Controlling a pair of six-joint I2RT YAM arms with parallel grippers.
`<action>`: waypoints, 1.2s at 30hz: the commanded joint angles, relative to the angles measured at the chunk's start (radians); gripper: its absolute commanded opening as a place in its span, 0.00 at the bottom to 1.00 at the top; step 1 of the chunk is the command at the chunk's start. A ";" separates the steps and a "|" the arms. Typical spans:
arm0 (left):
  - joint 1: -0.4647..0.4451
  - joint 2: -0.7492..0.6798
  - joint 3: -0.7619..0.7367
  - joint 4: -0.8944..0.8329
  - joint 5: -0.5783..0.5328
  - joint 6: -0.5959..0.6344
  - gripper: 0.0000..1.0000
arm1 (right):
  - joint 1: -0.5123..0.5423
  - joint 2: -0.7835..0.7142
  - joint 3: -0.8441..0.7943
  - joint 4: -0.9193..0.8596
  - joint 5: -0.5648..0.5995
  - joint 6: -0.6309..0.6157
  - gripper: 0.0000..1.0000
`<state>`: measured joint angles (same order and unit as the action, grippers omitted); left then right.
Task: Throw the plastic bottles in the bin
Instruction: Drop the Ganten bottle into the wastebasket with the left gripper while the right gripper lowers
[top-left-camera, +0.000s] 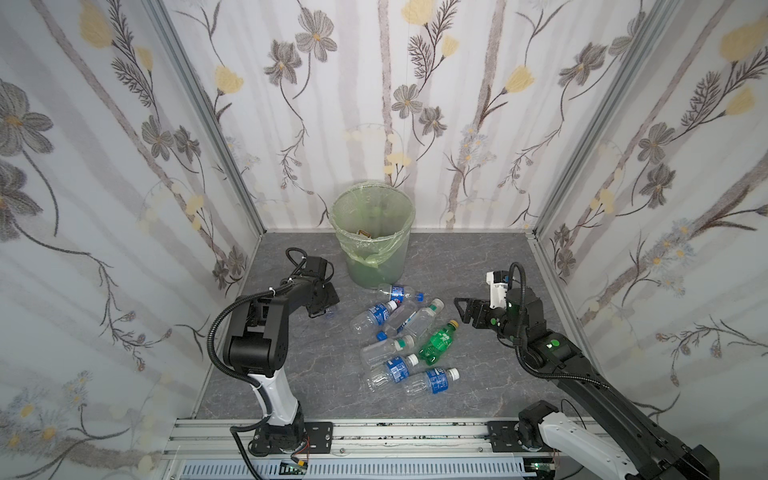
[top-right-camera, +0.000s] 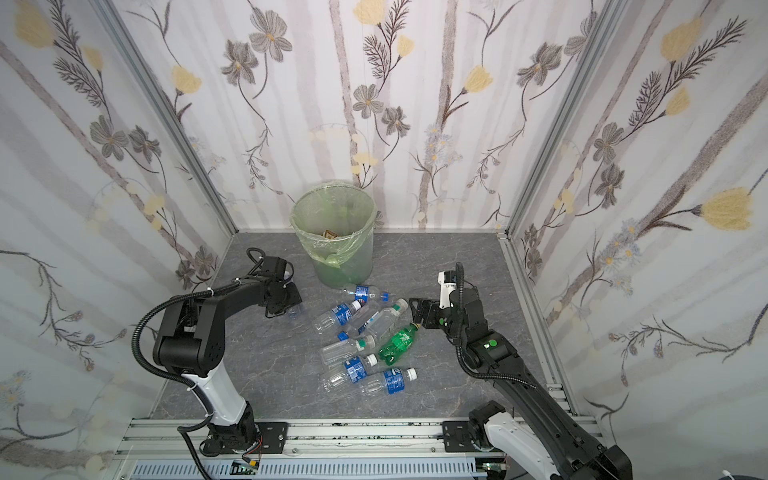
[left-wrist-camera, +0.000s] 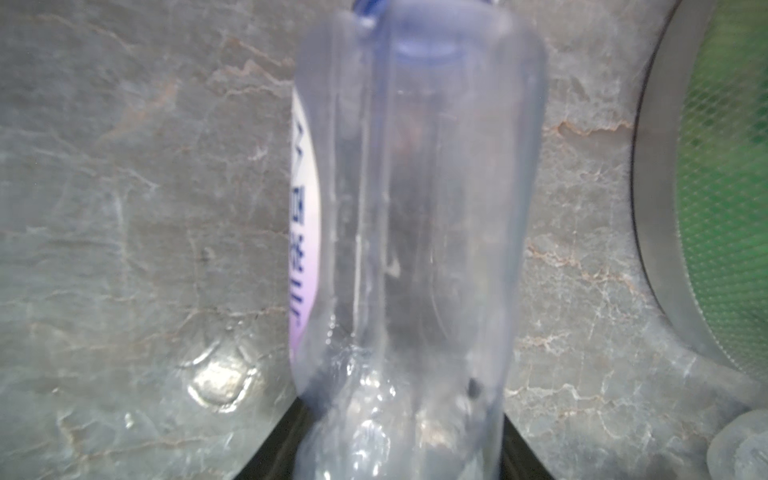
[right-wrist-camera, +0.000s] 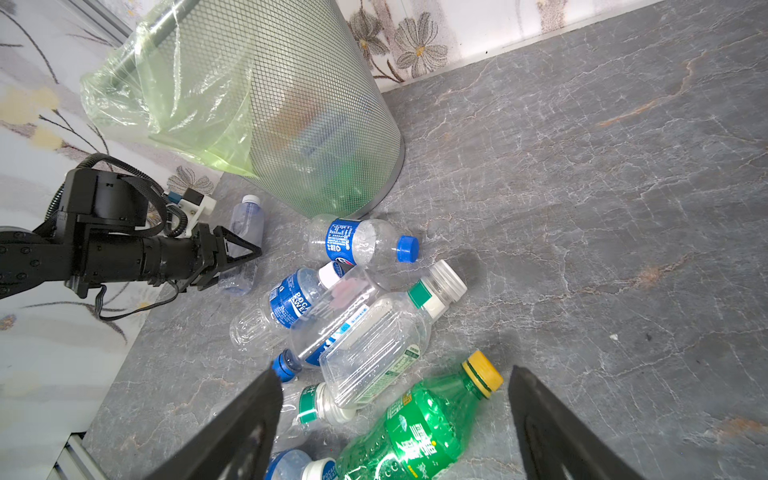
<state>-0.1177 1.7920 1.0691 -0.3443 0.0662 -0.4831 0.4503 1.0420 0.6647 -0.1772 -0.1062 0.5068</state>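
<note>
Several plastic bottles (top-left-camera: 405, 340) lie in a heap mid-floor in both top views, mostly clear with blue labels. Among them is a green bottle (top-left-camera: 438, 340) (right-wrist-camera: 419, 428) with a yellow cap. My left gripper (top-left-camera: 326, 309) (right-wrist-camera: 237, 253) is shut on a separate clear bottle (left-wrist-camera: 415, 208) (right-wrist-camera: 249, 220), low over the floor just left of the bin (top-left-camera: 376, 266) (right-wrist-camera: 316, 137). The bin is a mesh basket lined with a green bag, at the back centre. My right gripper (top-left-camera: 460, 311) (right-wrist-camera: 392, 374) hangs open over the green bottle's cap end and touches nothing.
Flowered walls close the floor in at the left, back and right. A metal rail (top-left-camera: 374, 432) carrying both arm bases runs along the front. A blue-capped bottle (right-wrist-camera: 361, 243) lies against the bin's foot. Something brown (top-left-camera: 365, 233) lies inside the bin.
</note>
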 joint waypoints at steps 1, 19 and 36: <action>0.000 -0.057 -0.007 -0.012 -0.018 0.048 0.52 | 0.000 -0.006 -0.014 0.013 -0.001 -0.001 0.86; -0.016 -0.645 0.118 -0.010 0.124 0.137 0.51 | -0.001 -0.031 -0.033 -0.022 0.025 -0.017 0.85; -0.171 -0.135 0.850 -0.123 0.068 0.109 0.94 | 0.014 -0.003 -0.062 -0.111 -0.066 0.059 0.86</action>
<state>-0.2890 1.7035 1.9457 -0.4564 0.1829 -0.3698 0.4595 1.0317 0.6193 -0.2649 -0.1333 0.5419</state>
